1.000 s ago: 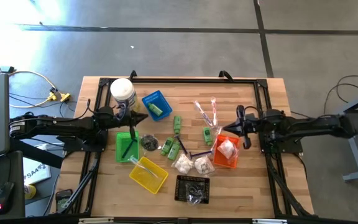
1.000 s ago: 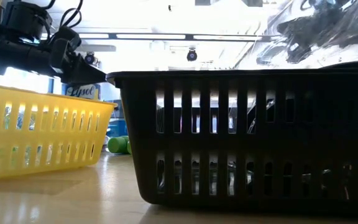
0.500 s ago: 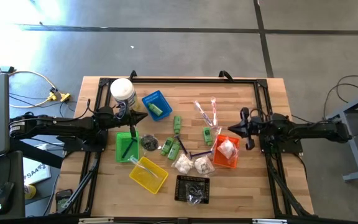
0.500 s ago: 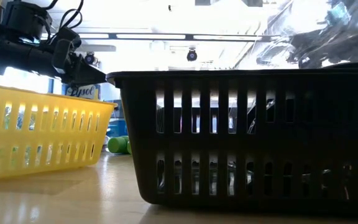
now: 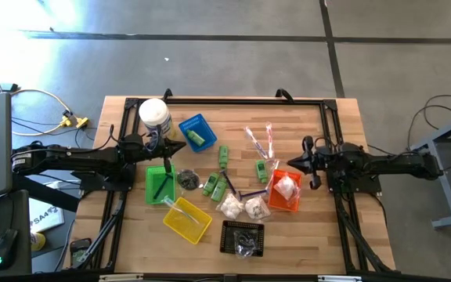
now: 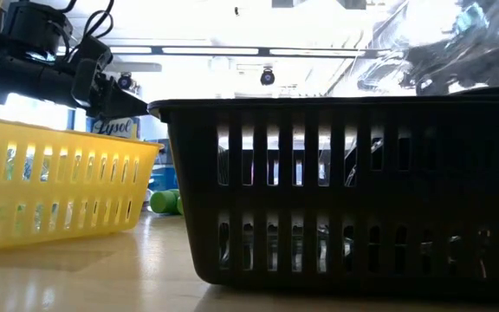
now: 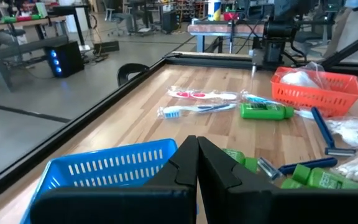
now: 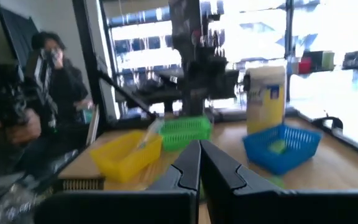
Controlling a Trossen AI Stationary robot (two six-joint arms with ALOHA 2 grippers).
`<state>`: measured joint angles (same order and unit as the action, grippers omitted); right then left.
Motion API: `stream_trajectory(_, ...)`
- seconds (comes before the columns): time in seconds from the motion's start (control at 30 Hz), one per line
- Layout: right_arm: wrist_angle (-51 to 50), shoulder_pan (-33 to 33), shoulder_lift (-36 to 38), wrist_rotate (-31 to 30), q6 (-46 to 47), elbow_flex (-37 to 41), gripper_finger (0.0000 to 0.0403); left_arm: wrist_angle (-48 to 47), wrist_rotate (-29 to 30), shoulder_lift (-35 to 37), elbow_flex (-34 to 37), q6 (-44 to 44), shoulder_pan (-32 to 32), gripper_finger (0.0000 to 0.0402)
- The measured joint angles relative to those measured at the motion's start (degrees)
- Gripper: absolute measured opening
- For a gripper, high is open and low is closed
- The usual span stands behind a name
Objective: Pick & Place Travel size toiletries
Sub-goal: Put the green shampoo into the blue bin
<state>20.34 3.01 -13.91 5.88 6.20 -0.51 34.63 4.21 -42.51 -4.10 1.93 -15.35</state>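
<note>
Since a second ago we see our right arm pulled back a bit; its right claw (image 5: pixel 291 162) now hangs clenched and empty just beside the orange basket (image 5: pixel 286 203), which has a white packet (image 5: pixel 285 186) in it. Our left claw (image 5: pixel 182 146) sits clenched and empty too, between the blue basket (image 5: pixel 186 125) and the green basket (image 5: pixel 153 182). Green bottles (image 5: pixel 218 185), more packets (image 5: pixel 243 207) and wrapped toothbrushes (image 5: pixel 258 139) are scattered mid-worktop (image 5: pixel 335 235). A yellow basket (image 5: pixel 187 224) and a black basket (image 5: pixel 234 229) sit nearer the front edge.
</note>
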Motion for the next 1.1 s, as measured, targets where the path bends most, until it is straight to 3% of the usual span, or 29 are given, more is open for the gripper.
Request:
stream_trajectory(0.2, 6.7, 0.0, 0.1, 1.9, -2.6, -0.2, 0.0003, 1.9, 0.0, 0.0, 0.0, 0.8, 0.0, 0.0000)
stream_trajectory(1.1, 5.5, 0.0, 0.0, 3.1, -6.5, -1.6, 0.0002, 2.9, -0.3, 0.0, 0.0, -6.1, 0.0, 0.0000)
